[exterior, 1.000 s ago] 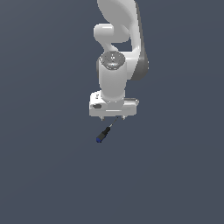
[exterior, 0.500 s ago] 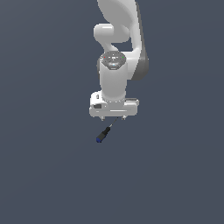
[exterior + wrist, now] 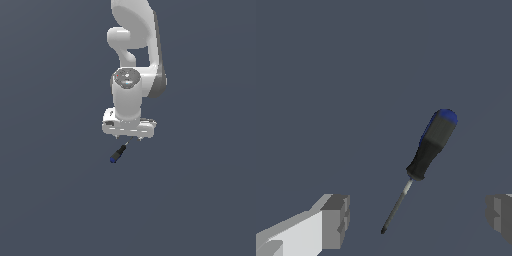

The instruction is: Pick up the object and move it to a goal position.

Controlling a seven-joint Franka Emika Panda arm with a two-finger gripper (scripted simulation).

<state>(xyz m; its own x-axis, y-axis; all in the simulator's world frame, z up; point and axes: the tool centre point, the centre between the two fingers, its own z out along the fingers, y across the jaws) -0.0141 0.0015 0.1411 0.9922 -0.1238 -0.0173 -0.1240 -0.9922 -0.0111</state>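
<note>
The screwdriver [image 3: 118, 154] lies on the dark grey floor, with a black handle, a blue butt end and a thin grey shaft. In the exterior view my gripper [image 3: 129, 138] hangs just above its shaft end, pointing down. In the wrist view the screwdriver [image 3: 432, 145] lies slanted below the gap between my two grey fingertips [image 3: 336, 220]. The shaft tip points toward the hand and the blue end points away. The gripper [image 3: 418, 217] is open and empty, and nothing touches the screwdriver.
The white arm [image 3: 135, 60] rises straight above the gripper. The plain dark grey floor [image 3: 200, 200] runs around it on all sides, and no other objects are in view.
The gripper has come down very slightly toward the screwdriver. The screwdriver has not moved, and the jaws stay open.
</note>
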